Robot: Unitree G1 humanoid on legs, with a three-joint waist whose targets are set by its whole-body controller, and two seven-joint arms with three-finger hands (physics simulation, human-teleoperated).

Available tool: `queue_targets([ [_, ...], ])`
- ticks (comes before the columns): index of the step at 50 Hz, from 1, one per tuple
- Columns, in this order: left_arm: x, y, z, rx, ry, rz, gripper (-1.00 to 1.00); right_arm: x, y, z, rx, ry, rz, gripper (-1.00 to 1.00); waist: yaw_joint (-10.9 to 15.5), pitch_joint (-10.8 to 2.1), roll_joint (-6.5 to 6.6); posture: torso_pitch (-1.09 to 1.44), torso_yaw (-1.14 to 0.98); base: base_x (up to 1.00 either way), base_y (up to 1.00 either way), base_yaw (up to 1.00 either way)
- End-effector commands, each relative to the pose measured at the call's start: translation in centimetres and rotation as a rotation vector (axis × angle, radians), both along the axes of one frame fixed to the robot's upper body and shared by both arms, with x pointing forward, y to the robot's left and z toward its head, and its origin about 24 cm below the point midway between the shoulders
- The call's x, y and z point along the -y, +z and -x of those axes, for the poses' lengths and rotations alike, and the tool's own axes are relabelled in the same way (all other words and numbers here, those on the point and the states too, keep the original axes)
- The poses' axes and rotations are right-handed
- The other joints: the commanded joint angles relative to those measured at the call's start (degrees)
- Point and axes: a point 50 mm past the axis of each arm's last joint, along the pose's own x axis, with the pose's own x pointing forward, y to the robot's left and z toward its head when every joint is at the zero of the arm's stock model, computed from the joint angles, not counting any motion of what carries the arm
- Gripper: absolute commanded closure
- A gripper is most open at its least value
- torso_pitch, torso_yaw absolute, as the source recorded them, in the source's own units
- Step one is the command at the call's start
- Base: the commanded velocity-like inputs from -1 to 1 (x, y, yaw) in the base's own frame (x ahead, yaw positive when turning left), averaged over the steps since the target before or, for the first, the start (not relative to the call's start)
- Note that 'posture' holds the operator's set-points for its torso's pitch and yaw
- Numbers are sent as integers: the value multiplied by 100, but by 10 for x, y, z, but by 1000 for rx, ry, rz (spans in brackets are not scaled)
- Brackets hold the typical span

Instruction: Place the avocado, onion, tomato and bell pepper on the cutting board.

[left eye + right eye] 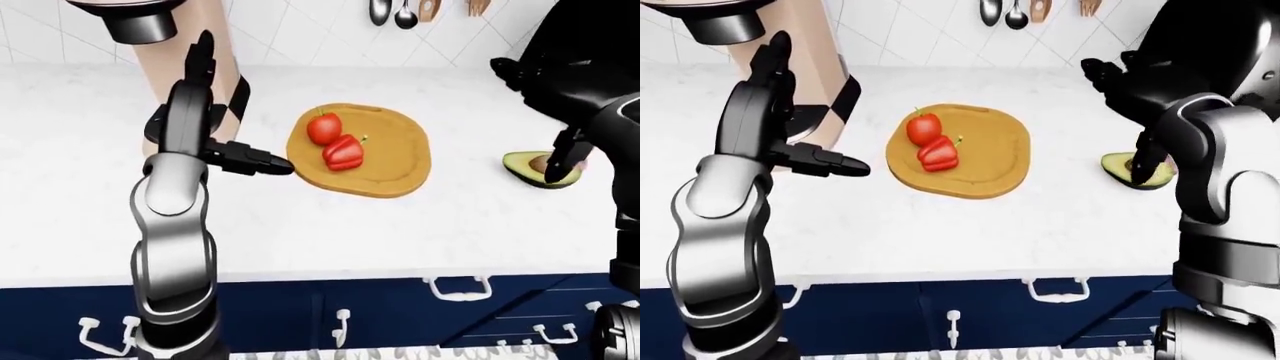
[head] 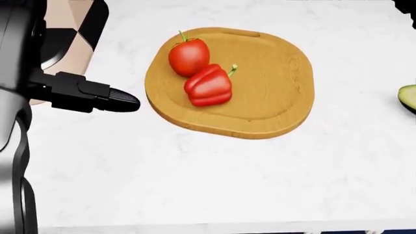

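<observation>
A round wooden cutting board lies on the white counter. A red tomato and a red bell pepper rest on its left part, touching each other. An avocado half lies on the counter to the right of the board. My right hand hangs over the avocado's right end, with dark fingers down against it, not closed round it. My left hand is open and empty, raised to the left of the board, with its thumb pointing at the board's edge. No onion shows clearly.
A beige appliance with black parts stands at the top left behind my left hand. Utensils hang on the tiled wall. Blue drawers with white handles run below the counter's near edge.
</observation>
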Motion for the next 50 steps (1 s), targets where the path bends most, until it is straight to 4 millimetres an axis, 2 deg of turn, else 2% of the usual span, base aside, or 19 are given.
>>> queue_targets([
  [1,1,15,6,85,-4,-13,-100,5,21,6,100,-29,23,-100,0,-154,-24,0,0,0,0,0],
  [7,0,15,7,86,-3,-12,-100,24,6,6,101,-79,9,-100,18,-154,-38,0,0,0,0,0],
  [11,-1,15,8,85,1,-14,-100,30,-4,5,84,-95,14,-100,22,-156,-54,0,0,0,0,0],
  [17,-1,15,9,84,2,-16,-100,34,-8,1,75,-114,14,-100,15,-158,-54,0,0,0,0,0],
  [31,-3,18,12,90,10,-22,-100,40,-34,-16,32,-141,8,-100,21,-171,-68,0,0,0,0,0],
  [41,-3,18,11,90,11,-24,-100,43,-44,-16,9,-151,14,-100,40,-177,-73,0,0,0,0,0],
  [50,-4,18,13,91,15,-25,-100,48,-45,-13,-5,-174,31,-100,40,-178,-81,0,0,0,0,0],
])
